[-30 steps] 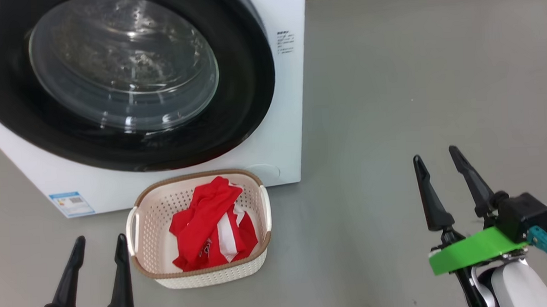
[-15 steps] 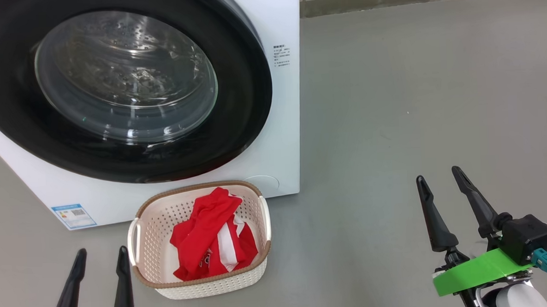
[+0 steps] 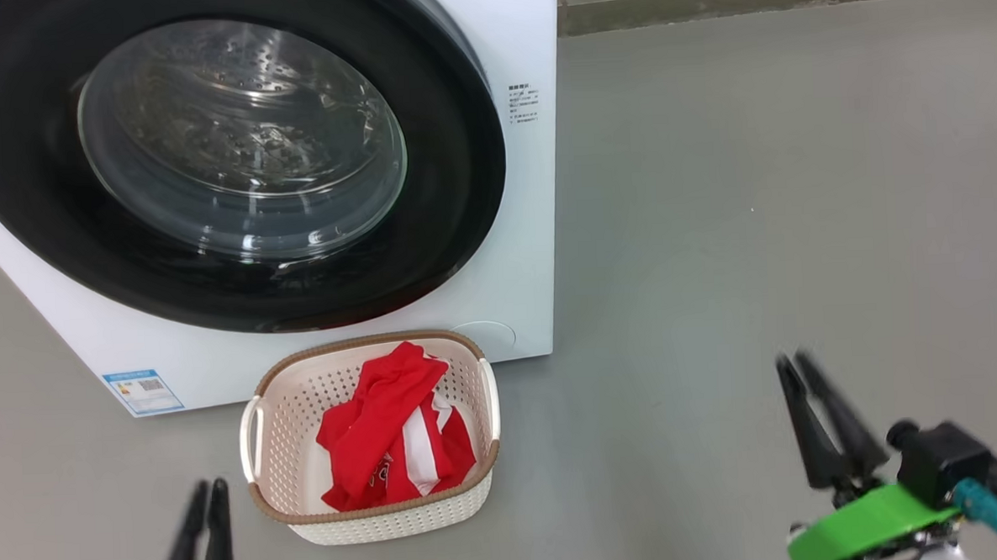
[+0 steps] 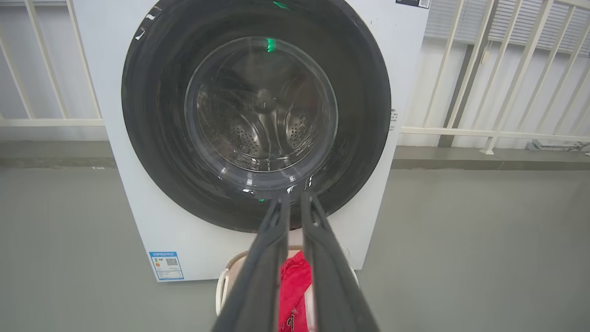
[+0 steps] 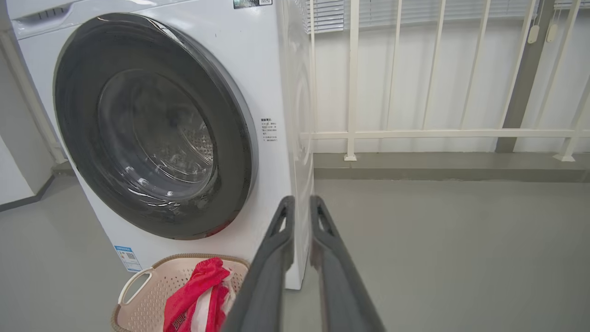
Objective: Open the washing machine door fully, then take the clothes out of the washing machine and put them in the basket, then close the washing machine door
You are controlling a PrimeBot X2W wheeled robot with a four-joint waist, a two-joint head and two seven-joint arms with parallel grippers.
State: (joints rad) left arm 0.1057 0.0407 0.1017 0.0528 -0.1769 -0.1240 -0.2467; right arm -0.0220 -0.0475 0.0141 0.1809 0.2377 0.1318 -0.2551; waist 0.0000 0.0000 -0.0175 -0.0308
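Sitting in the basket [image 3: 281, 500] on the floor before the washing machine [image 3: 514, 254], the clothes [image 3: 392, 436] are outside the closed washing machine door [image 3: 451, 147], both end effectors, left end effector [image 3: 206, 490] and right end effector [image 3: 792, 361], nearly closed, gripping nothing, needing only retreat.

**Count of things**

1 washing machine [image 3: 514, 254] w/ 1 round door [image 3: 232, 157]. 1 basket [image 3: 374, 508] w/ 2 side handles, 1 red garment [image 3: 379, 441] inside. 2 grippers, left [image 3: 203, 493] & right [image 3: 792, 361], 2 fingers each.
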